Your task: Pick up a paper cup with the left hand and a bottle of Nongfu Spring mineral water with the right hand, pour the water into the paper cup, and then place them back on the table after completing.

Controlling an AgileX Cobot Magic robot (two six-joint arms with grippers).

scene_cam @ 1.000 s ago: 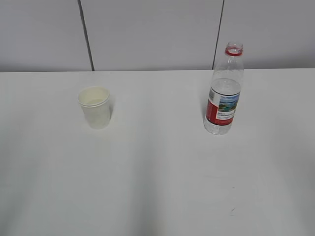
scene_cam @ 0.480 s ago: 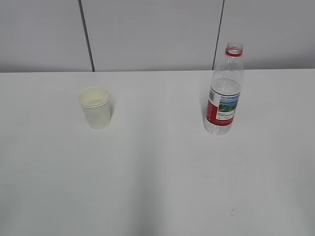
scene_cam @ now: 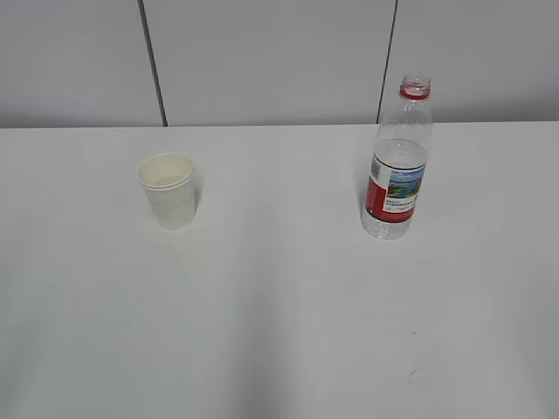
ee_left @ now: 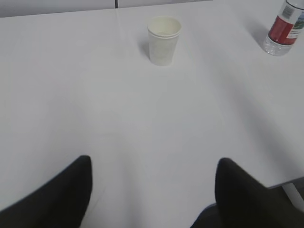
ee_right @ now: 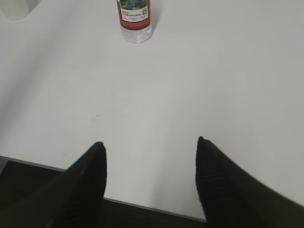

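The white paper cup stands upright on the white table, left of centre. The Nongfu Spring bottle, uncapped, with a red neck ring and red label, stands upright right of centre, with clear water to just above the label. Neither arm shows in the exterior view. In the left wrist view my left gripper is open and empty, well short of the cup; the bottle shows at the top right. In the right wrist view my right gripper is open and empty over the table's near edge, far from the bottle.
A grey panelled wall runs behind the table. The table's near edge shows under my right gripper, with dark floor below. A small dark mark lies on the tabletop.
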